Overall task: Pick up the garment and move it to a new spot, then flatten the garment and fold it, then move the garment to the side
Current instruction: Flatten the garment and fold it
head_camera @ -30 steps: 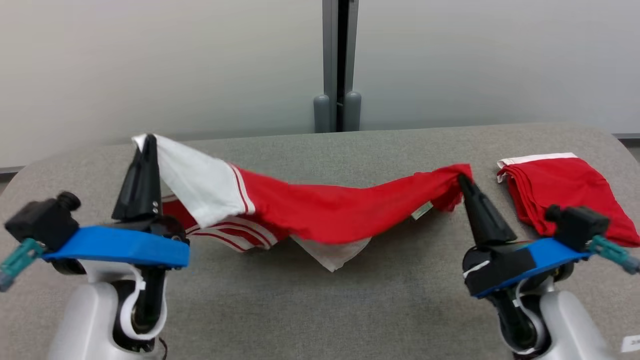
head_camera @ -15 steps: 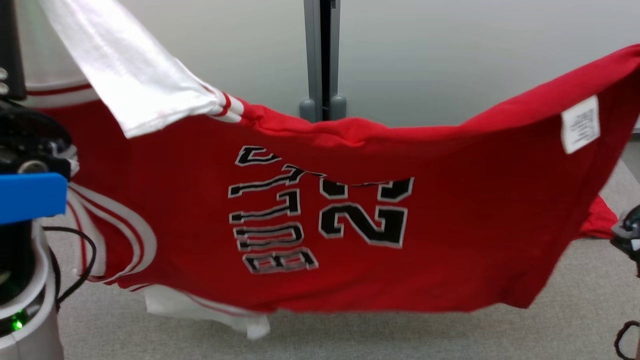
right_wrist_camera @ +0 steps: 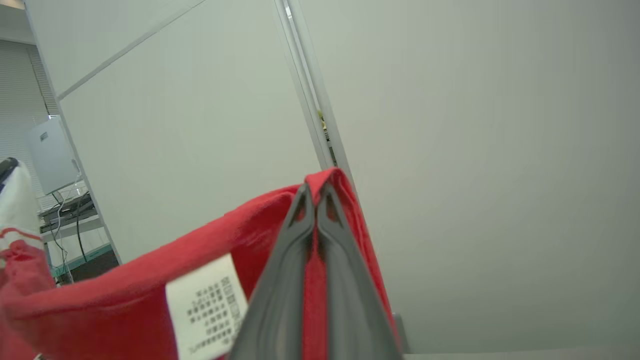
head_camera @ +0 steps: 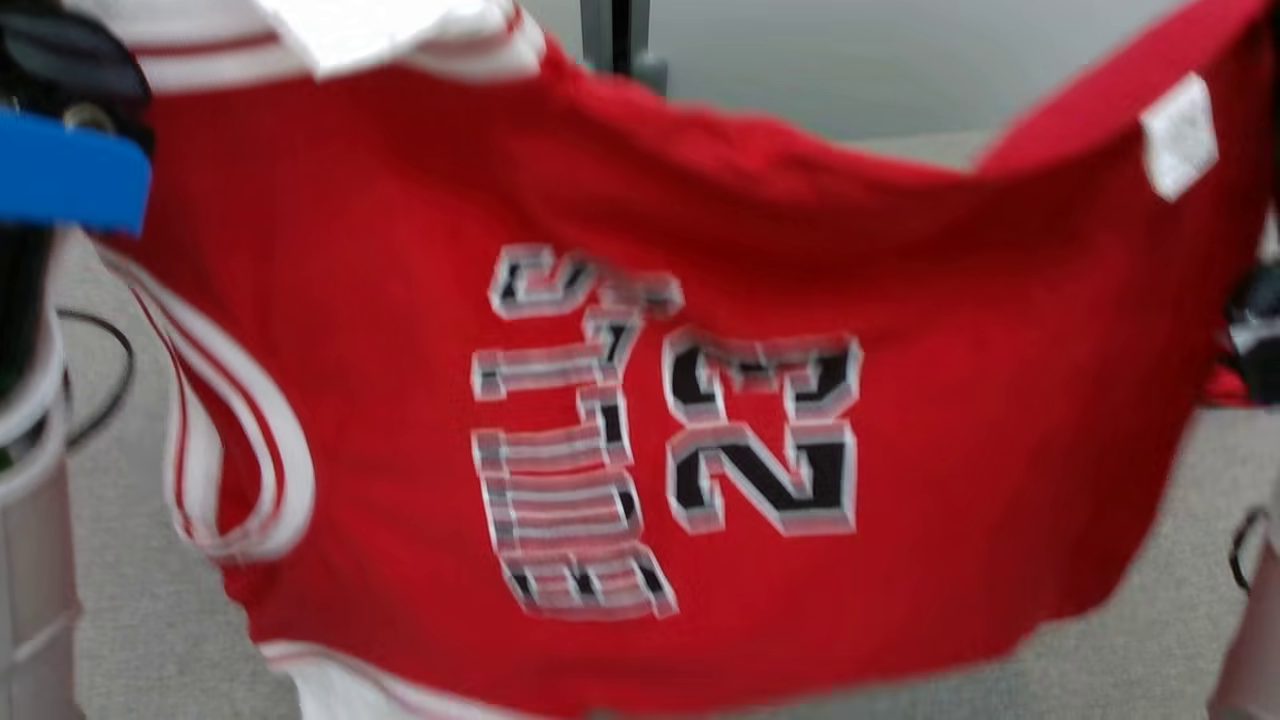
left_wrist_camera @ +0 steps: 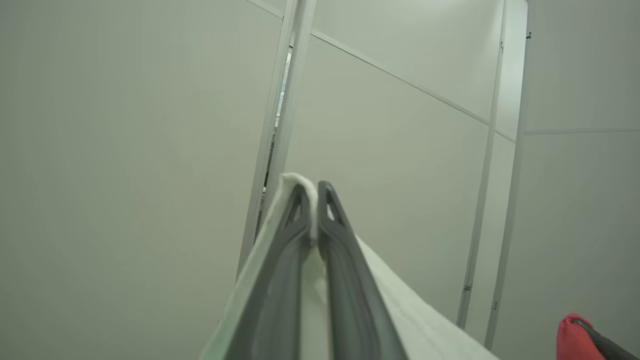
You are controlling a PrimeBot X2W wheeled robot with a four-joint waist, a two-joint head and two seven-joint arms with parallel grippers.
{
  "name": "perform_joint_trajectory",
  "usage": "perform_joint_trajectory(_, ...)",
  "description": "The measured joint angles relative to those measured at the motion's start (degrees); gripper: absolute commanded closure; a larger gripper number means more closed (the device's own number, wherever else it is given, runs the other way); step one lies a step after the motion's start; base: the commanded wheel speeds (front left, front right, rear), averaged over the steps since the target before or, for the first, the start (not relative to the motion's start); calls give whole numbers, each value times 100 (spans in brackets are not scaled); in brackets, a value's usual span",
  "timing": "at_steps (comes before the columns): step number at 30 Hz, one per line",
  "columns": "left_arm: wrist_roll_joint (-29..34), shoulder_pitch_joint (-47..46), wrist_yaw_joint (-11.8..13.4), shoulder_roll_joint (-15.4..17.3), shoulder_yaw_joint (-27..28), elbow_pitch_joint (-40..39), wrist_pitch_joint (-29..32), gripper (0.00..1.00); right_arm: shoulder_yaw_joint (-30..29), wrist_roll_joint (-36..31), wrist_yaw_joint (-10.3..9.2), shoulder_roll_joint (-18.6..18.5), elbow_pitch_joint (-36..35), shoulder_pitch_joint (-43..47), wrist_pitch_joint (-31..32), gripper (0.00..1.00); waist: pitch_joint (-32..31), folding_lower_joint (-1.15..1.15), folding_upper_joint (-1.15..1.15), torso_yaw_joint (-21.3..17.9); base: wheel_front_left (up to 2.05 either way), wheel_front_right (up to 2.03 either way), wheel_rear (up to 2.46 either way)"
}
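The garment (head_camera: 900, 300) is a red jersey with black-and-white lettering, a number and white striped trim. It hangs spread wide above the grey table (head_camera: 120, 600), blurred by motion. In the left wrist view my left gripper (left_wrist_camera: 311, 186) is shut on a white edge of the garment (left_wrist_camera: 400, 310). In the right wrist view my right gripper (right_wrist_camera: 316, 187) is shut on a red edge near the white label (right_wrist_camera: 207, 305). The blue wrist part of my left arm (head_camera: 70, 170) shows at the upper left of the head view.
Pale wall panels with a grey post (head_camera: 610, 30) stand behind the table. A sliver of another red cloth (head_camera: 1225, 385) shows at the right edge. A shelf with cables and a white box (right_wrist_camera: 52, 155) stands off to the side.
Both grippers have lifted the garment off the table, and it has gone from a sagging band to a hanging sheet. The head view has shifted, and the jersey now sits closer and higher.
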Motion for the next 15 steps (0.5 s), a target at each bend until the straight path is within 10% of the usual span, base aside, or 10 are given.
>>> perform_joint_trajectory(15, 1490, -3146, -423, -148, -649, 3403, -1285, 100, 189, -2082, 0, 5, 4503, -4101, -1229, 100, 1186, 0, 0, 94, 0, 0, 0)
